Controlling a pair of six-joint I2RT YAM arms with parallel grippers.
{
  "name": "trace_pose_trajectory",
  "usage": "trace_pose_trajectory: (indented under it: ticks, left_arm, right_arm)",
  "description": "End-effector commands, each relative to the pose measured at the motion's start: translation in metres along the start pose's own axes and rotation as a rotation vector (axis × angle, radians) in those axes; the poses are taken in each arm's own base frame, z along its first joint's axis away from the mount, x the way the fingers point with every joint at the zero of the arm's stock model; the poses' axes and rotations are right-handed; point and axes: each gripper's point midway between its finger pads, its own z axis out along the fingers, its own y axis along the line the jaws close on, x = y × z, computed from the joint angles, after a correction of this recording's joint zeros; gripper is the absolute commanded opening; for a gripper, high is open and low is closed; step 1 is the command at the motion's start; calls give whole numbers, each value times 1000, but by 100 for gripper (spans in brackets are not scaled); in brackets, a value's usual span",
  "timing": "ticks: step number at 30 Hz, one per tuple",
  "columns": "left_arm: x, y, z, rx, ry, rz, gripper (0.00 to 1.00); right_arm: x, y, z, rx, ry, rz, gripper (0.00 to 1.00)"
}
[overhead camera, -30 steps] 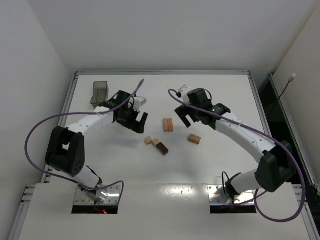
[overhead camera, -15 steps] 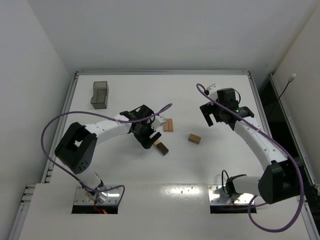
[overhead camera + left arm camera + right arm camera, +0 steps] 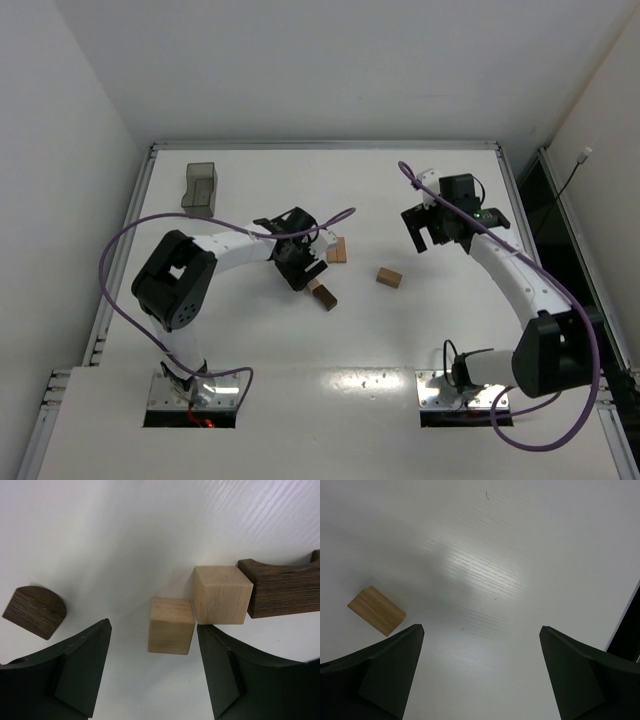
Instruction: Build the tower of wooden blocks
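Left end effector: fingers at medium width straddle a tan cube, with a gap on each side and nothing held.

Risk: one finger sits just beside a second tan cube. That cube touches the first and appears to abut a dark arch block. Closing here could nudge the neighbour or twist the cube askew.

A dark half-round block lies apart to the left. No tower stands; the blocks lie loose on the surface.

The left arm reaches forward and inward, wrist angled down. The right end effector hovers wide and empty on an extended arm, with a tan block nearby.
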Motion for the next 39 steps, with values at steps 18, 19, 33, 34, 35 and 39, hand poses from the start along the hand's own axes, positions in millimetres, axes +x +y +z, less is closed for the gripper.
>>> trace_pose_trajectory:
  ticks: [18, 19, 33, 34, 35, 39]
  left_arm:
    - [-34, 3, -14, 2, -73, -12, 0]
    - [-44, 4, -22, -3, -98, -61, 0]
    - [-92, 10, -48, -204, -173, -786, 0]
    - [-94, 14, -46, -220, -177, -802, 0]
    - [-101, 17, -47, -229, -193, -817, 0]
    - [-130, 30, -35, -253, -239, -868, 0]
  right_arm:
    - [-16, 2, 8, -41, -10, 45, 96]
    - [-16, 2, 8, -41, -10, 45, 96]
    - [-17, 5, 17, -78, 19, 119, 96]
    - [-15, 6, 20, -81, 31, 119, 96]
    - [-18, 5, 18, -80, 27, 128, 96]
    - [-17, 2, 18, -75, 29, 135, 96]
